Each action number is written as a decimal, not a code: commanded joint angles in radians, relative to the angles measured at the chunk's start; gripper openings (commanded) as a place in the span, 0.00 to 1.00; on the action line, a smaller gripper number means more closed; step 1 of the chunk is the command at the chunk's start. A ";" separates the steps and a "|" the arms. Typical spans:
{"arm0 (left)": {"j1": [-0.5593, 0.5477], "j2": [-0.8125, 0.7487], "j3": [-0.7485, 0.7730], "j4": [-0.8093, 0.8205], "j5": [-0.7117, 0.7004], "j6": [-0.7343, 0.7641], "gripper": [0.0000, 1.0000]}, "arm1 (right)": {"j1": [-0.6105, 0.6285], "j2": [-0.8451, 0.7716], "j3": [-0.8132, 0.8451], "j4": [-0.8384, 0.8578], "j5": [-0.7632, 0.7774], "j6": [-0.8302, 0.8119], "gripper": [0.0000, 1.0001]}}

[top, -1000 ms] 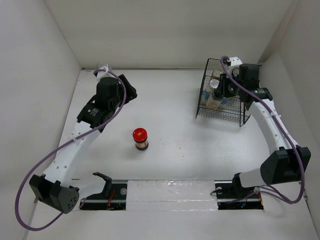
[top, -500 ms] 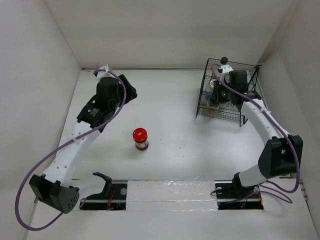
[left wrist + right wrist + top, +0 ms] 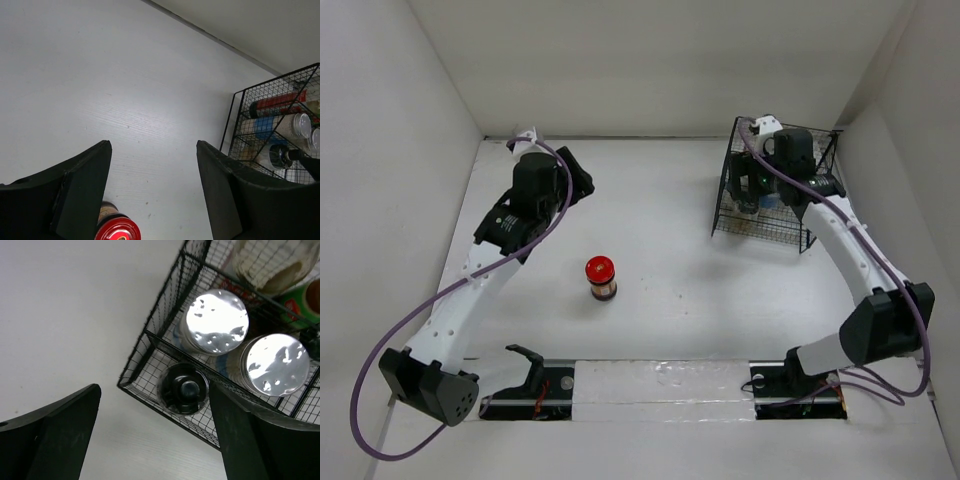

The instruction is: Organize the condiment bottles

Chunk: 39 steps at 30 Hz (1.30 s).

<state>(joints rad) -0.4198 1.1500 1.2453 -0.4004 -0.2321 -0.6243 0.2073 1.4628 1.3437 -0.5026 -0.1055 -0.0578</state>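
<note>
Top external: red-lidded jar alone on surface, well apart from black wire basket holding shakers. Right end effector released, empty, over basket; left end effector released near jar. Likely next: right swings over from basket toward jar.

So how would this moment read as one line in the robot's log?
left gripper: open, empty | right gripper: open, empty, above wire basket | red-lidded jar: upright on table, outside basket
</note>
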 commanded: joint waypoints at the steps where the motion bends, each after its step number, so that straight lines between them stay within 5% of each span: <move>1: -0.005 -0.003 0.066 0.025 -0.026 0.021 0.65 | 0.062 -0.094 0.089 -0.033 0.026 -0.014 0.95; 10: -0.005 0.007 0.158 -0.014 -0.064 0.031 0.68 | 0.371 -0.145 -0.008 0.119 -0.138 -0.037 1.00; 18: 0.016 -0.003 0.200 -0.103 -0.093 0.021 0.87 | 0.641 -0.032 -0.060 0.205 -0.177 -0.139 1.00; 29: 0.036 -0.065 0.180 -0.158 -0.105 -0.009 0.95 | 0.751 0.188 0.061 0.116 -0.324 -0.258 1.00; 39: 0.036 -0.084 0.158 -0.149 -0.113 0.001 0.97 | 0.764 0.369 0.139 0.234 -0.338 -0.215 1.00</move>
<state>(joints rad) -0.3859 1.0897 1.4082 -0.5606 -0.3336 -0.6262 0.9745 1.7943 1.4231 -0.3611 -0.4164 -0.2829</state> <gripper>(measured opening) 0.964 0.998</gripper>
